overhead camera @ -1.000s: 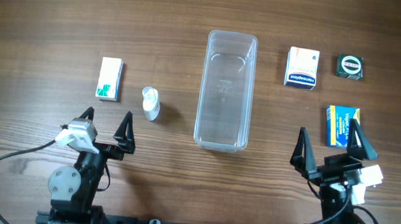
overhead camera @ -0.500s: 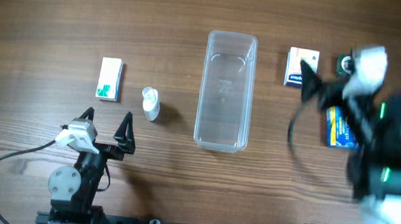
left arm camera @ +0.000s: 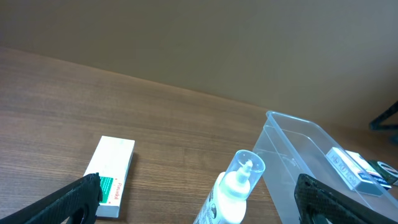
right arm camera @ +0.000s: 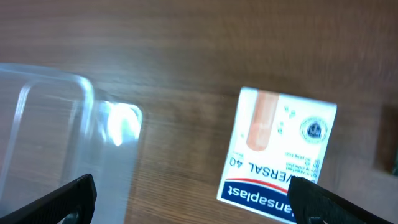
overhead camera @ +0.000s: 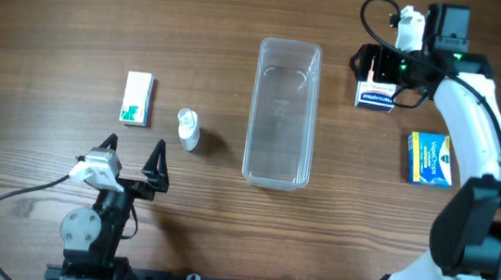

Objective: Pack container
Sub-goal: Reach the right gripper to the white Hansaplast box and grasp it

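Observation:
The clear container lies lengthwise at the table's centre and holds nothing. It also shows in the left wrist view and the right wrist view. My right gripper is open and hovers above a white and blue plaster box, which lies just right of the container's far end. In the right wrist view the jaws are spread wide over the wood between the container and the plaster box. My left gripper is open and empty at the front left.
A white and green box and a small white bottle lie left of the container, both ahead of the left gripper. A blue and yellow box lies at the right. The right arm hides the small dark box beyond it.
My right arm has swung from its front right resting place up to the far right, over the plaster box. The left arm and all objects have not moved.

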`<state>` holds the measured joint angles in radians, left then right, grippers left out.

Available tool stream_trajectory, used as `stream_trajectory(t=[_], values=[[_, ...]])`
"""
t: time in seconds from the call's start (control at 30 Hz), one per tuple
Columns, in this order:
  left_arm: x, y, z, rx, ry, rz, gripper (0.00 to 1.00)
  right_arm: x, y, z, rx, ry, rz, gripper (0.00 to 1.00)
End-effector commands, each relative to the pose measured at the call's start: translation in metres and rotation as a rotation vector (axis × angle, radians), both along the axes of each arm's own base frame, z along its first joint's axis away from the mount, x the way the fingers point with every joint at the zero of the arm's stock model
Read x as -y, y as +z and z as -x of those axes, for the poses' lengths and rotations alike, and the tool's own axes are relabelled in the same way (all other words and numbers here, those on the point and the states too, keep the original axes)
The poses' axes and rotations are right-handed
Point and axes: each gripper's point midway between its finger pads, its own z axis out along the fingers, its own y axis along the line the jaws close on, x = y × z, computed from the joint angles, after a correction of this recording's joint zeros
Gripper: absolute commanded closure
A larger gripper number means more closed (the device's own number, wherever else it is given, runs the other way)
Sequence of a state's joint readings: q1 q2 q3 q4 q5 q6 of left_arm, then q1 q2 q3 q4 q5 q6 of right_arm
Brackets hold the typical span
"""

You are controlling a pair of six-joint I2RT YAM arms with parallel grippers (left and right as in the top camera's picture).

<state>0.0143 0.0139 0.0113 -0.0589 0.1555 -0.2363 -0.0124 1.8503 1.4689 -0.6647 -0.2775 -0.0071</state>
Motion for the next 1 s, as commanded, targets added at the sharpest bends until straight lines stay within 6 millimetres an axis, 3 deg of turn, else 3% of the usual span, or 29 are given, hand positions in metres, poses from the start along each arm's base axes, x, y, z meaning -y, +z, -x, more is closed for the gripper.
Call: stream_trajectory(t=[0.0,0.07,0.27,0.5,0.8,0.97], values=[[0.000,-0.001,0.000,0.004,-0.004,-0.022,0.00,0.017,-0.017,-0.003,-0.052,-0.094,0.055,0.00],[0.000,-0.001,0.000,0.004,-0.004,-0.022,0.00,0.026,-0.020,-0.003,-0.059,-0.127,0.098,0.00],[0.000,-0.001,0.000,0.004,-0.004,-0.023,0.00,0.028,-0.022,-0.010,-0.035,-0.139,0.101,0.00],[0.000,-0.001,0.000,0.004,-0.004,-0.023,0.00,0.045,-0.071,-0.001,-0.158,-0.201,0.213,0.00],[0.000,-0.001,0.000,0.004,-0.004,-0.022,0.00,0.042,-0.084,-0.002,-0.171,-0.213,0.254,0.00],[0.000,-0.001,0.000,0.004,-0.004,-0.022,0.00,0.041,-0.110,-0.001,-0.216,-0.205,0.260,0.00]])
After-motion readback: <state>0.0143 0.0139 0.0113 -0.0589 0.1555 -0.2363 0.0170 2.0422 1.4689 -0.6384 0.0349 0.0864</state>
